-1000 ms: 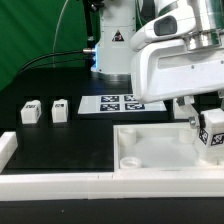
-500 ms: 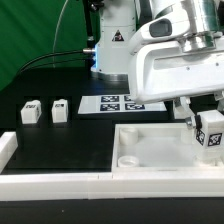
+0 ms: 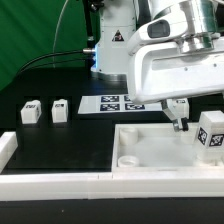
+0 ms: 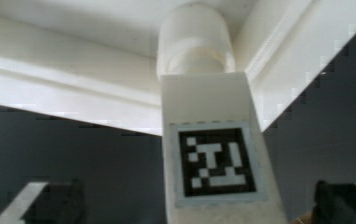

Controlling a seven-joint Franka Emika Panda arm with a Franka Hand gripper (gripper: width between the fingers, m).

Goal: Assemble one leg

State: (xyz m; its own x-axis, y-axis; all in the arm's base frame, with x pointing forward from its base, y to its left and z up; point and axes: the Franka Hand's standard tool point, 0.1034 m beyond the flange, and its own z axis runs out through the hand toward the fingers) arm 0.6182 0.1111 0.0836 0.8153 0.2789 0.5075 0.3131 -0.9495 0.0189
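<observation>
The jaws hang spread wide, gripping nothing, one either side of the leg point(image 3: 210, 134), which stands upright with its tag point(image 3: 213, 140) showing on the white panel point(image 3: 150, 148), at that panel's end toward the exterior view's right.

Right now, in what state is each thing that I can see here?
leg: upright on the panel, not gripped.
gripper: open, either side of the leg, apart from it.
panel: flat on the table, its front corner socket empty.
spare legs: loose on the table, apart from each other.
marker board: flat on the table.
</observation>
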